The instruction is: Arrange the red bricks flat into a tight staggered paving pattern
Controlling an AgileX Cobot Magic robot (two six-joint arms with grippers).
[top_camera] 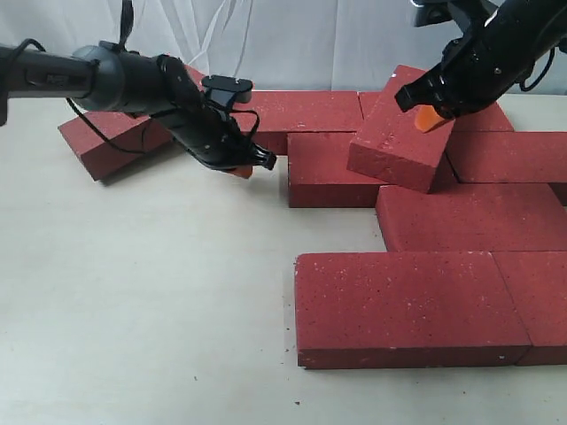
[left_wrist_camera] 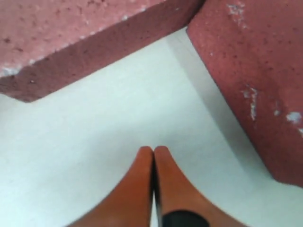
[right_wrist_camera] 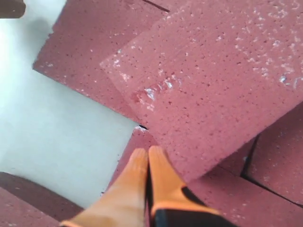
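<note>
Red paving occupies the desk's right side. The laid bricks (top_camera: 412, 310) lie flat in offset rows from the front edge to the back, with joints mostly tight.

Two defects remain:
- One tilted brick (top_camera: 403, 133) rests askew on top of the back rows.
- One loose brick (top_camera: 102, 142) sits canted near the back-left corner, its right end nearly touching the paving.

The right gripper (top_camera: 431, 115), fingers together and holding nothing, is at the tilted brick's upper edge; contact cannot be confirmed. The left gripper (top_camera: 257, 164), also closed and empty, hangs over bare desk (top_camera: 133, 310) between the loose brick and the paving.

Judged over half complete.
</note>
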